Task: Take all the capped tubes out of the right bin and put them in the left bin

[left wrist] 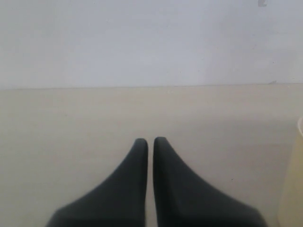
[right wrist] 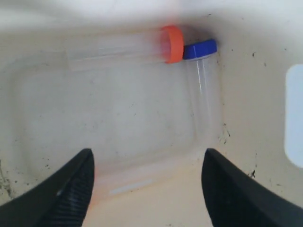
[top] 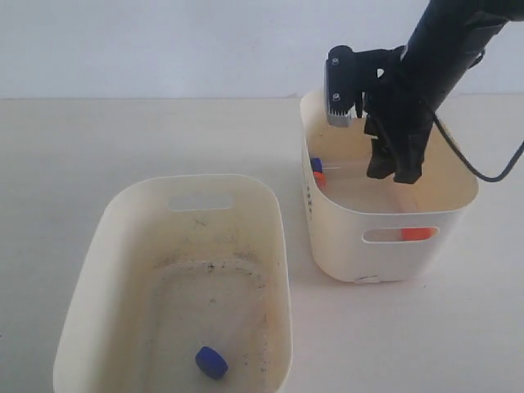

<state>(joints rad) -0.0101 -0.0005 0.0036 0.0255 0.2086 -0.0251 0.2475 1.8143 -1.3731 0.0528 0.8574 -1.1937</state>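
The right bin [top: 344, 237] holds three capped tubes. An orange-capped tube [right wrist: 171, 44] and a blue-capped tube [right wrist: 200, 49] lie with their caps together in one corner; those caps show as blue [top: 316, 164] and orange [top: 319, 178]. A third clear tube [right wrist: 137, 182] lies on the floor, its orange cap [top: 417, 234] showing through the handle slot. My right gripper [right wrist: 147, 153] is open inside this bin just above that third tube, also seen as the right gripper [top: 393, 172]. The left bin [top: 98, 237] holds one blue-capped tube [top: 211, 362]. My left gripper [left wrist: 150, 142] is shut and empty over bare table.
The right bin's inner wall [right wrist: 255, 94] and its slot handle [right wrist: 294, 113] stand close beside my right fingers. A cream bin edge [left wrist: 293, 179] shows beside my left gripper. A black cable [top: 483, 168] hangs from the right arm past the bin.
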